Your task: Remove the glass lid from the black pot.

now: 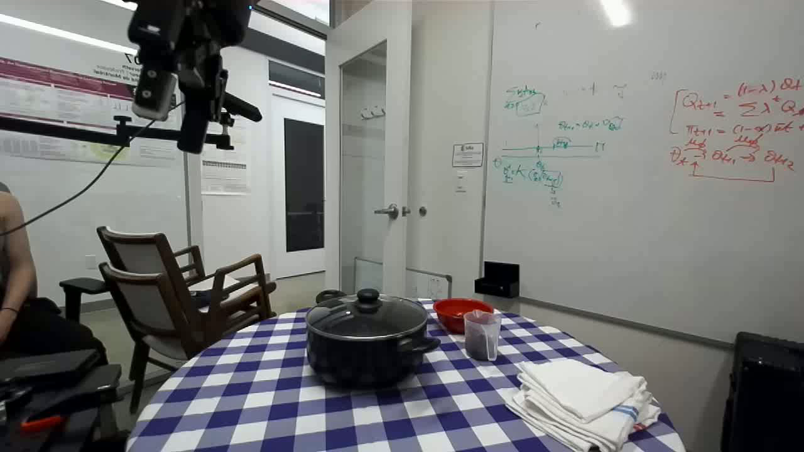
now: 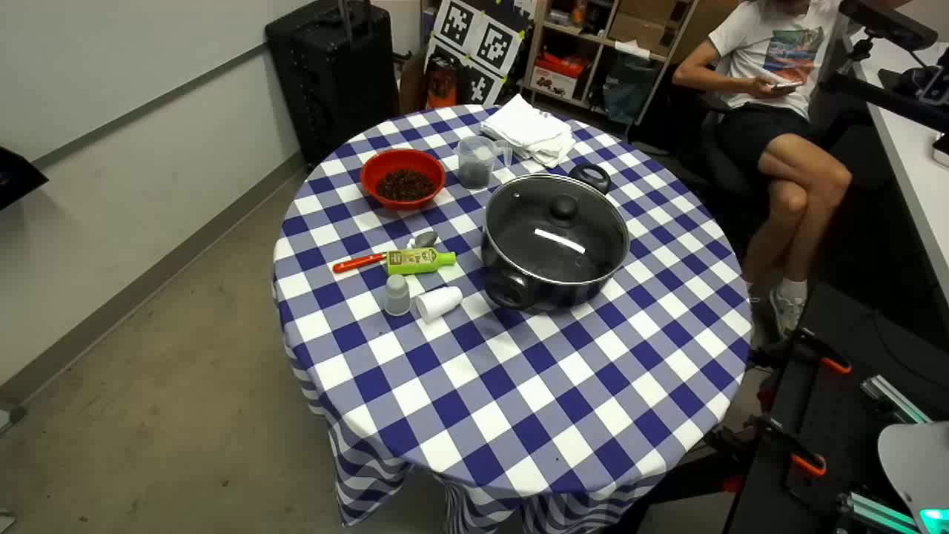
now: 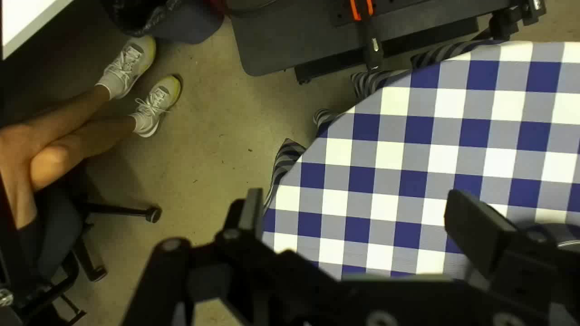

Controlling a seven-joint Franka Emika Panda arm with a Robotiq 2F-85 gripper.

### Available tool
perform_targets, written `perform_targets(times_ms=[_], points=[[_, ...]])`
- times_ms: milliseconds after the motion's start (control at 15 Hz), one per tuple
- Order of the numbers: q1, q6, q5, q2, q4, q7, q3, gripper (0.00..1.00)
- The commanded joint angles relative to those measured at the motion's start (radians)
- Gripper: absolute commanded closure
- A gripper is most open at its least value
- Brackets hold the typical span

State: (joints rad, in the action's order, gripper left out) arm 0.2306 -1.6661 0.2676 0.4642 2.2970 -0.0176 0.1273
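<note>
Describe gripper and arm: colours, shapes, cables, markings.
Black two-fingered gripper, blocky fingers; one shows a pale grey face with two round spots. Small white mark above, unreadable. Thin dark cable, ownership unclear. Rounded white shell with teal light, likely the arm's base.

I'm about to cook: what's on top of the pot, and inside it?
The lid sits on the pot, knob up. Through it I make out only darkness and reflections; whether anything lies inside the covered pot, I cannot tell.

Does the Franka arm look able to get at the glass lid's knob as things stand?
Probably yes: the black knob stands uncovered atop the glass lid, and the gripper is open. It hangs high, off to one side, so it would likely need to move over and down first.
</note>
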Motion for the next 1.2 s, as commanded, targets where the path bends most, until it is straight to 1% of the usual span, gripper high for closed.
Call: perform_targets(times_ms=[0, 267, 333, 467, 733, 1000, 1133], points=[[-0.018, 0.003, 0.006, 0.0, -0.002, 0.005, 0.015, 0.0], [-0.017, -0.005, 0.006, -0.014, -0.004, 0.011, 0.016, 0.0], [-0.031, -0.007, -0.01, -0.055, -0.018, -0.02, 0.023, 0.0], [-0.057, -0.039, -0.024, -0.111, -0.038, -0.033, 0.015, 0.0], [-0.132, -0.146, -0.018, -0.243, -0.118, -0.027, -0.044, 0.0], [-0.206, -0.244, -0.031, -0.381, -0.259, -0.04, -0.11, 0.0], [-0.232, -0.282, -0.04, -0.44, -0.315, -0.055, -0.134, 0.0]])
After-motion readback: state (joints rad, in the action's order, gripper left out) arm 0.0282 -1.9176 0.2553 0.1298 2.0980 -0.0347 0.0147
